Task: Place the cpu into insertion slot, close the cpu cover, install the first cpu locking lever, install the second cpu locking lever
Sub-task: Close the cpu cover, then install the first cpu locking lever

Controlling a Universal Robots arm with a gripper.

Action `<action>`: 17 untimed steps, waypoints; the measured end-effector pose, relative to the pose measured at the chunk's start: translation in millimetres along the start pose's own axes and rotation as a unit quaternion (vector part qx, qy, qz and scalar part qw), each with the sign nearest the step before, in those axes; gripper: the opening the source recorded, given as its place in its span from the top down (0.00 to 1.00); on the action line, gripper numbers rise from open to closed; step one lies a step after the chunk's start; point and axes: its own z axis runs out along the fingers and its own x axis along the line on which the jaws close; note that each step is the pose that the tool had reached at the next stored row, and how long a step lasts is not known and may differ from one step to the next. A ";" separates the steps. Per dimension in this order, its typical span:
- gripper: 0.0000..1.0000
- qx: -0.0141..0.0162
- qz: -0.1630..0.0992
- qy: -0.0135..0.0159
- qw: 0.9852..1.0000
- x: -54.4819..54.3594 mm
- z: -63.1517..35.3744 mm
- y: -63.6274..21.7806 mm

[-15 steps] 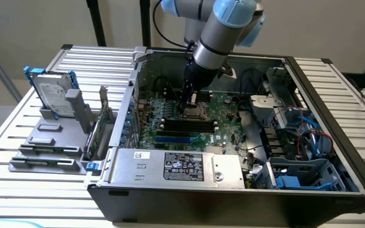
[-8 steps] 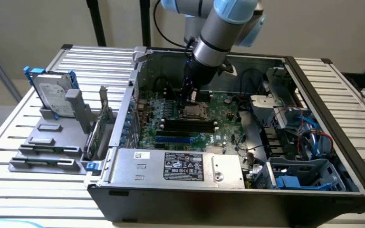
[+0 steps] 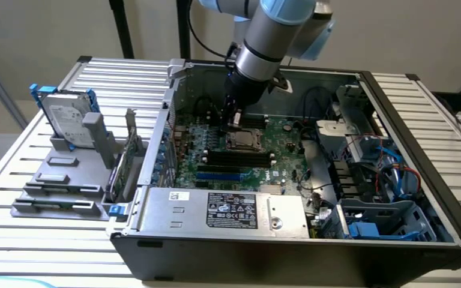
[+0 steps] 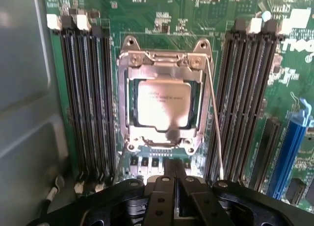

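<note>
The cpu point(image 4: 163, 104), with its pale silvery top, lies flat in the insertion slot point(image 3: 242, 140) on the green board. The cpu cover point(image 4: 162, 62), a silvery frame, lies down over the chip's edges, and the top shows through its cut-out. A thin wire locking lever point(image 4: 214, 123) runs along one side of the socket; I cannot tell if it is latched. My gripper point(image 4: 174, 184) hangs just above the board beside the socket, black fingers pressed together with nothing between them. In the exterior view the gripper point(image 3: 235, 123) points down inside the open case, just left of the socket.
Long black memory slots point(image 4: 88, 103) flank the socket on both sides, with a blue slot point(image 4: 289, 147) further out. A grey labelled power-supply box point(image 3: 222, 210) fills the case front. Cables and drive bays point(image 3: 383, 174) crowd the exterior view's right. A hard drive point(image 3: 66, 120) stands on a fixture outside the case.
</note>
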 end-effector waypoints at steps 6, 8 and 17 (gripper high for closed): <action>0.89 0.000 0.000 0.001 1.000 -2.3 0.1 -7.4; 0.89 0.000 0.000 0.001 1.000 -2.4 0.1 -7.5; 0.89 0.000 0.000 0.001 1.000 -2.6 0.1 -7.6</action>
